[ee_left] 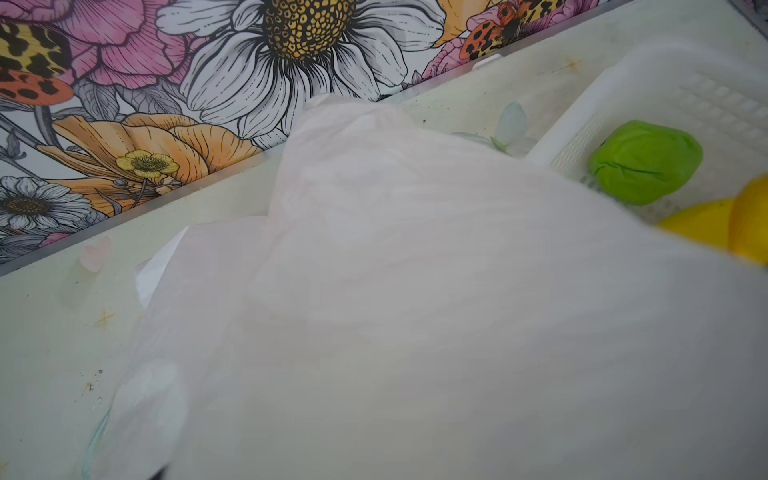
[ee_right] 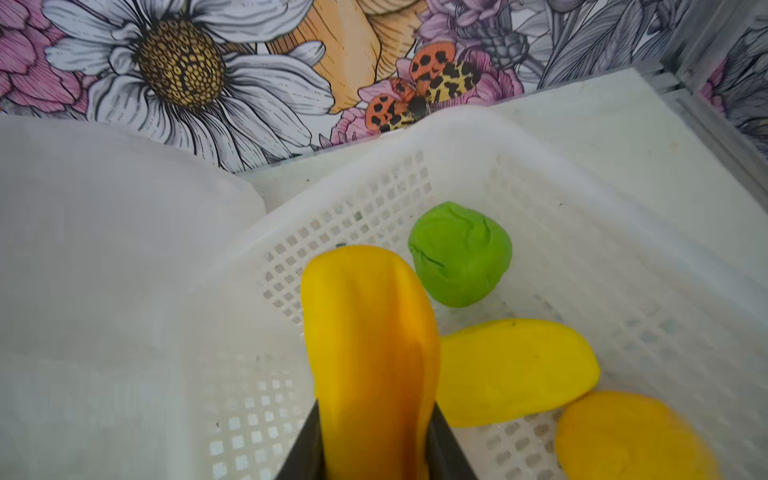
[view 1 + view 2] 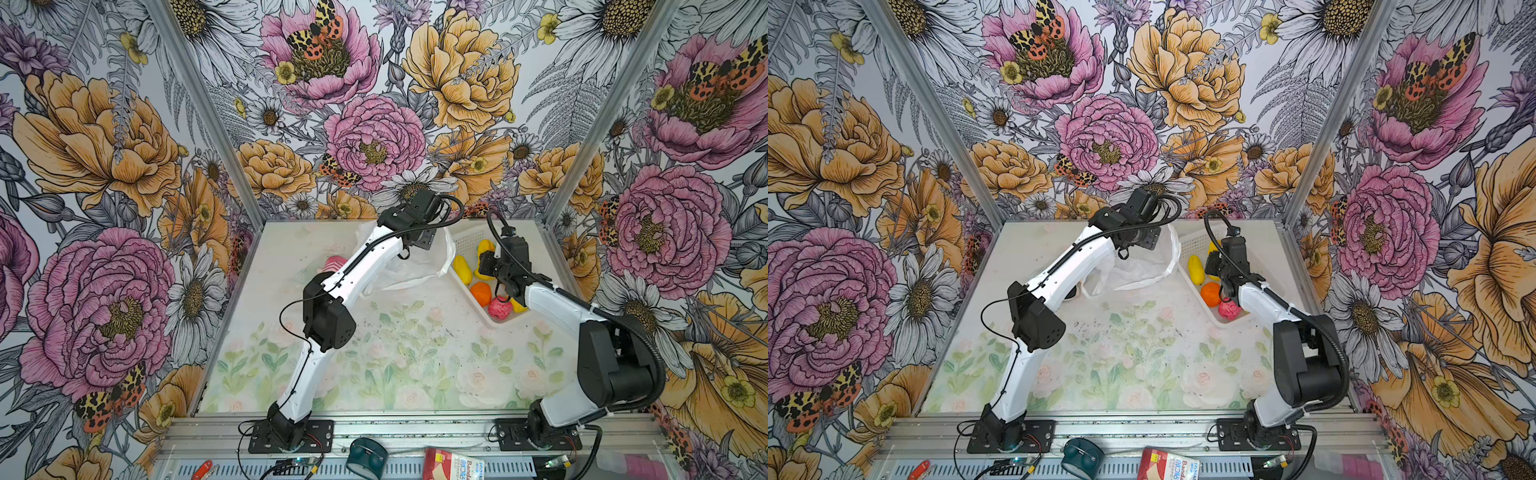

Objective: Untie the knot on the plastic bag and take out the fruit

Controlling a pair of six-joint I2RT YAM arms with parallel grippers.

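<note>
Floral-papered booth, pale flower-printed tabletop. Directly beneath the left gripper (image 3: 412, 248): thin crinkly translucent white plastic bag (image 3: 415, 272), bulging upward, loop handles lying apart, no tied knot in sight. Judged untied. Left jaws masked by the wrist in both top views and absent from the left wrist view; spread not possible to tell.

Right gripper (image 2: 374, 419) closed narrowly on a long glossy yellow fruit (image 2: 365, 332), held over the white perforated rigid basket (image 2: 415, 141) just beside the bag. Lying in the basket beyond and beside the right jaws: round green fruit (image 2: 459, 253), flat yellow fruit (image 2: 515, 370), yellow-orange fruit (image 2: 631, 436). Behind the right gripper, toward its arm: round orange fruit (image 3: 481, 293), knobbly pink-red fruit (image 3: 500, 308); on its bag side, another elongated yellow fruit (image 3: 462, 269).

Assessed as late stage: untying done, most fruit out. Left to do: release of the held fruit into the basket; check of the bag for stragglers, none evident.

Green fruit recorded in the wrist views only, screened by the right arm from above. Orange and pink-red fruit recorded from above only. Grip on the yellow fruit confirmed by the right wrist view alone. Pink-and-white striped object (image 3: 334, 264) beside the left forearm, in a top view only.
</note>
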